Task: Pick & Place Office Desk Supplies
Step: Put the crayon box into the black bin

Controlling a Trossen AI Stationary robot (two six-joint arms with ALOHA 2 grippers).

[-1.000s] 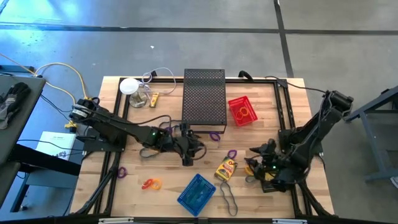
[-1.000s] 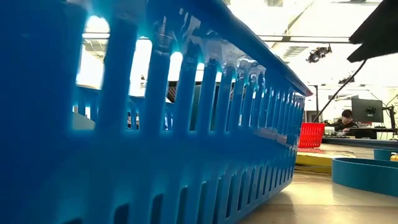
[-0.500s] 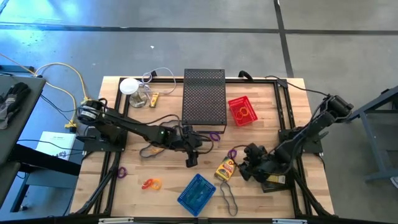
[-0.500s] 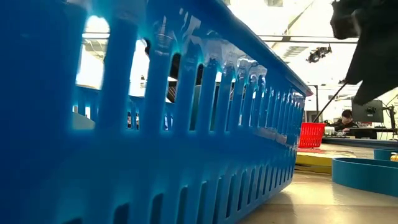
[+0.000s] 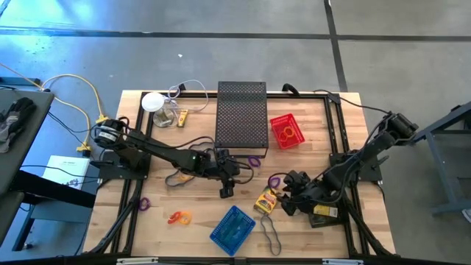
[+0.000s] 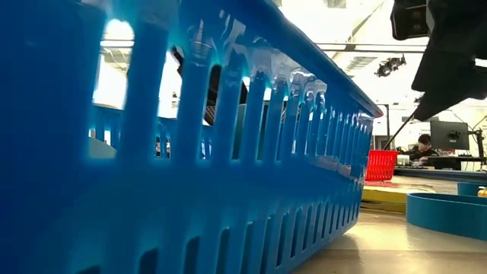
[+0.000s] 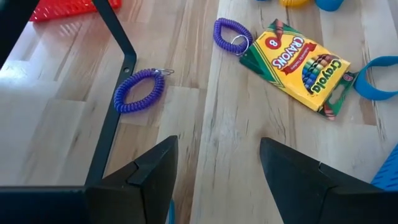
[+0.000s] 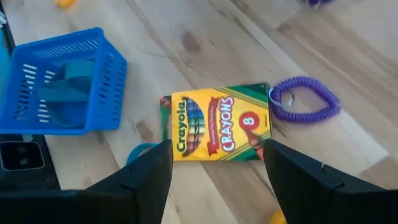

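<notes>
Right end effector (image 8: 214,165) is approaching the "Crayola Crayons" box (image 8: 219,124).

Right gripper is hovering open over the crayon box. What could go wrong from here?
1. The right gripper stands open above the crayon box; the box lies flat on the table, so the fingers may slide off its thin edges.
2. A purple coil loop touches the box's corner; it could be caught or dragged along.
3. The blue basket sits close by; a swing with the box might knock it.
</notes>
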